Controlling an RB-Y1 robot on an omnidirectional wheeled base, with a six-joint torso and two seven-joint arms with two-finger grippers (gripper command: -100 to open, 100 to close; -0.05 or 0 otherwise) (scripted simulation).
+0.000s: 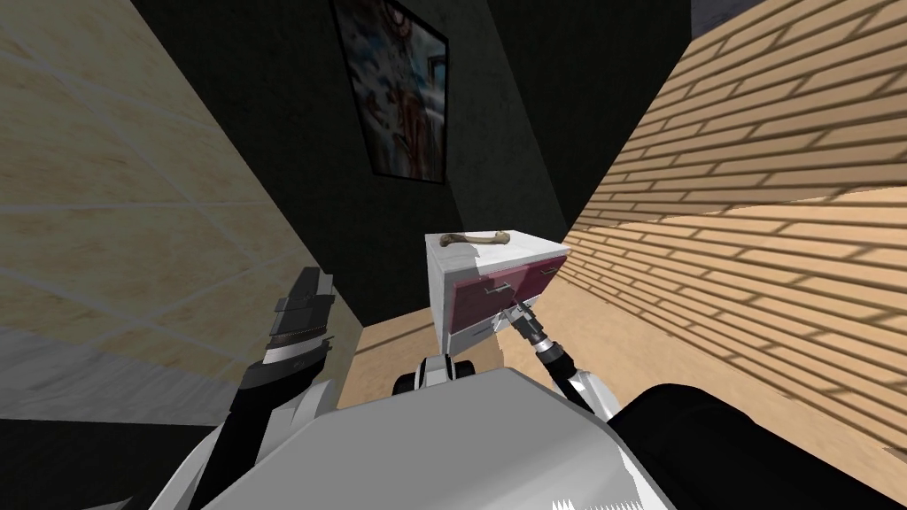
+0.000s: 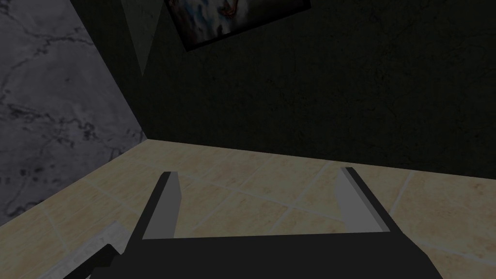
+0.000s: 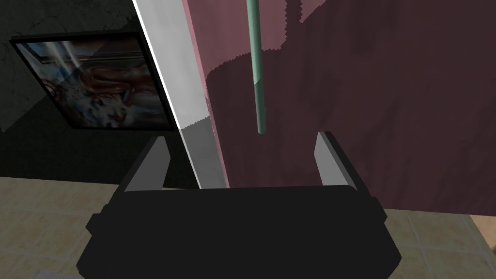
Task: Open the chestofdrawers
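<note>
To my left, the left gripper [image 1: 308, 288] is hanging raised in the air, well apart from the furniture. Its two fingers [image 2: 162, 208] are standing spread, and they are holding nothing.

In the middle, the chest of drawers [image 1: 443, 292] is standing on the floor against a dark wall, straight in front of me. It is showing a white body and dark pink drawer fronts. A pale, bone-shaped object [image 1: 476, 238] is lying across its top. A framed painting [image 1: 394, 88] is hanging on the dark wall above it.

The right gripper [image 1: 512, 312] is reaching to the front of the chest, at the upper drawer front [image 3: 368, 97]. Its fingers [image 3: 332, 160] are also standing apart and are not pinching anything. A thin grey-green handle [image 3: 257, 72] is running along this pink front, and its end is lying in line with the gap between the two fingers, touching neither of them. The white side edge [image 3: 177, 82] of the chest is passing near the other finger.

I cannot tell if the drawer is pulled out.
</note>
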